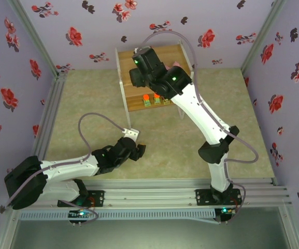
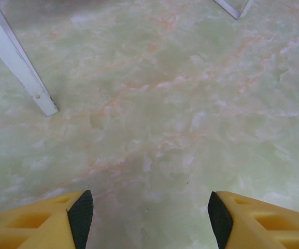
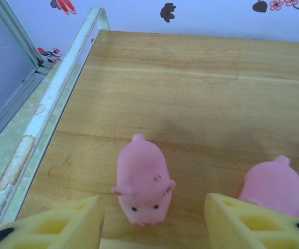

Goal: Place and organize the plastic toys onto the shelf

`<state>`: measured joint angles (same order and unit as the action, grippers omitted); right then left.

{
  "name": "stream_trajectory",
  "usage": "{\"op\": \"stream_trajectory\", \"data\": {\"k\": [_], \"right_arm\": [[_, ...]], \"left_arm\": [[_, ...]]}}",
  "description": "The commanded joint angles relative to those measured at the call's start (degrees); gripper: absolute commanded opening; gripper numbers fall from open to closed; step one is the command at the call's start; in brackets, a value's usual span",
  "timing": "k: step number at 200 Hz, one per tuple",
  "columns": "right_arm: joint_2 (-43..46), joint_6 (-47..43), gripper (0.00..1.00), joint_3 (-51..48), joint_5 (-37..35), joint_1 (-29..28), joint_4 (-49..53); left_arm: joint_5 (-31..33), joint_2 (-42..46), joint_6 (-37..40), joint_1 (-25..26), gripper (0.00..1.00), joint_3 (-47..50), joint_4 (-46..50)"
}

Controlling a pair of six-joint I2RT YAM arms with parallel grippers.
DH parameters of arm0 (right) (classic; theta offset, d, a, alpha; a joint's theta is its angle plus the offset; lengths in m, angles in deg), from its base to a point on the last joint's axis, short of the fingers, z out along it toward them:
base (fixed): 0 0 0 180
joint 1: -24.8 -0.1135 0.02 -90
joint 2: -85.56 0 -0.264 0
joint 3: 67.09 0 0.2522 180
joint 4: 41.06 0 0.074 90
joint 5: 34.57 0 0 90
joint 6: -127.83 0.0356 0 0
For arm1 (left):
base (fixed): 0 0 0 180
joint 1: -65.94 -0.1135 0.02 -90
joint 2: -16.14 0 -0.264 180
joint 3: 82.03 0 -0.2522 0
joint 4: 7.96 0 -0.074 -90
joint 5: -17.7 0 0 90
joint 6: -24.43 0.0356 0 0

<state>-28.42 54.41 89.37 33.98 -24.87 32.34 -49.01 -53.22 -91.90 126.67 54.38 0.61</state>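
- Three pink pigs (image 3: pixel 142 187), smooth and rounded, sit on the shelf (image 3: pixel 190 93) board, snouts toward the right wrist camera
- right gripper (image 3: pixel 153 220) stands open astride the pig nearest the white rim (image 3: pixel 61 98), gripping nothing
- bare wood lies beyond the pigs
- three orange-topped blocks (image 1: pixel 156 99) line the lower board's near edge
- left gripper (image 2: pixel 150 212) hangs open, empty, over bare table (image 2: pixel 165 104)

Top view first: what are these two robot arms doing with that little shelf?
They are putting small plastic toys on the shelf. The right gripper hangs over a shelf board, jaws open either side of a pink pig standing there, not touching it; two more pigs stand beside it. Three small blocks sit in a row at the shelf's near edge. The left gripper is open and empty, low over the table.
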Motion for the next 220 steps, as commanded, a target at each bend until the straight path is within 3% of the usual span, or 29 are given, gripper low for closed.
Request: {"op": "stream_trajectory", "data": {"k": [1,149,220], "right_arm": [[4.3,-1.3,0.56,-2.1,-2.1,-0.5,-0.3],[23.5,-0.9,0.67,-30.9,-4.5,-0.7,-9.9],[32.7,-0.7,0.77,-48.2,-3.8,-0.7,-17.3]], "left_arm": [[-0.3,0.4,1.7,-0.3,0.65,-1.9,-0.2],[2.4,6.3,6.0,-0.3,0.65,-9.0,8.8],[3.6,9.7,7.8,-1.1,0.72,-9.0,11.4]]}}
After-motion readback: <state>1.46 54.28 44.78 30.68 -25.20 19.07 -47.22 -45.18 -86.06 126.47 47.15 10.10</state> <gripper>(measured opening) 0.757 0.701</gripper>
